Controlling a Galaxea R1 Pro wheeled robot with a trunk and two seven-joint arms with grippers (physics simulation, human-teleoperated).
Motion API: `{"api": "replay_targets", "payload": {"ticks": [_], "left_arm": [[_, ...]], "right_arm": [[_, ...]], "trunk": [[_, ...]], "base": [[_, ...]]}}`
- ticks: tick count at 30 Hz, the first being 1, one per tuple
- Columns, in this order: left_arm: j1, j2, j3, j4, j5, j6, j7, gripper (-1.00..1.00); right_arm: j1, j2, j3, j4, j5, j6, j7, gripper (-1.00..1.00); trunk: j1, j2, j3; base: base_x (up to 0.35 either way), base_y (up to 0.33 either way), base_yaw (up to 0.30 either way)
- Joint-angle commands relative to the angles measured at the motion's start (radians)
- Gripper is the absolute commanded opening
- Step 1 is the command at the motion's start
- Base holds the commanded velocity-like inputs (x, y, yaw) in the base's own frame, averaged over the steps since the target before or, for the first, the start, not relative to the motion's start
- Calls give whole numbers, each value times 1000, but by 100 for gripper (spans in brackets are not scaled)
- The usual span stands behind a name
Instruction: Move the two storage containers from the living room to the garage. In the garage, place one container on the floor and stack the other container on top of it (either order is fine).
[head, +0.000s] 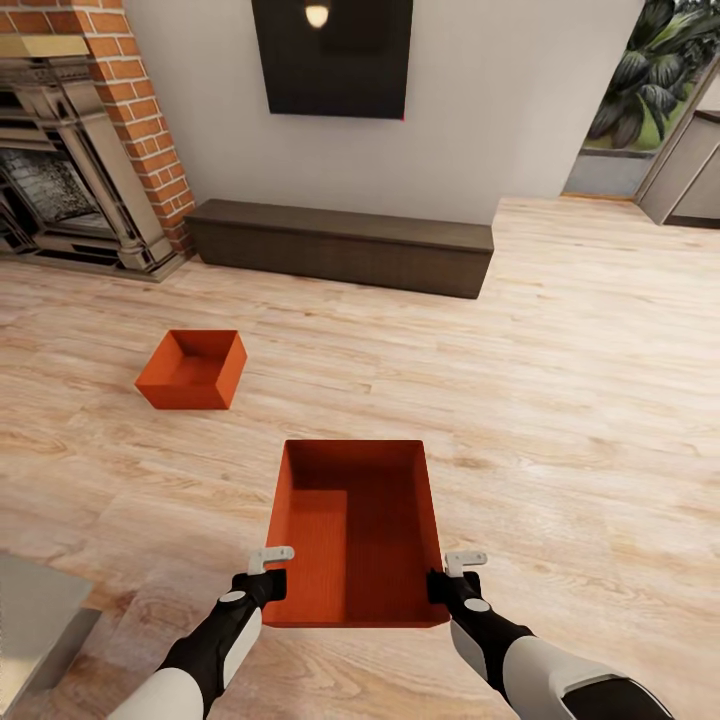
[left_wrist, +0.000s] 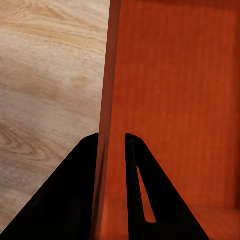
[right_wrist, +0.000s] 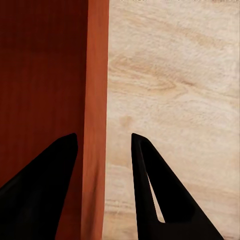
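Note:
One orange-red storage container (head: 360, 530) sits right in front of me over the light wood plank floor (head: 560, 400), open top up and empty. My left gripper (head: 272, 575) is shut on its left wall (left_wrist: 111, 90), one finger inside and one outside. My right gripper (head: 452, 575) straddles the right wall (right_wrist: 97, 75) and stands open, with a gap between the wall and the outer finger (right_wrist: 165, 190). Whether the bin is off the floor I cannot tell. The second storage container (head: 193, 370) rests on the planks farther ahead to the left, also empty.
I am in the living room. A red brick fireplace (head: 60, 180) stands at the back left and a long dark low cabinet (head: 340, 245) under a wall TV (head: 332, 55). A grey block (head: 35, 610) sits near my left side. An opening with plants (head: 650, 90) lies back right.

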Motion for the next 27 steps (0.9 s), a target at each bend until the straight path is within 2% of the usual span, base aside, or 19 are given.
{"api": "replay_targets", "payload": {"ticks": [1,27], "left_arm": [[0,-1,14,0,-2,7,8,-100],[0,-2,14,-3,-2,7,8,-100]], "right_arm": [[-1,7,-18,-3,5,-4,-1,-100],[-1,5,-23,-5,0,-4,-3,-100]], "trunk": [[-4,7,3],[-104,189,84]], "base": [[0,0,0],[0,0,0]]}}
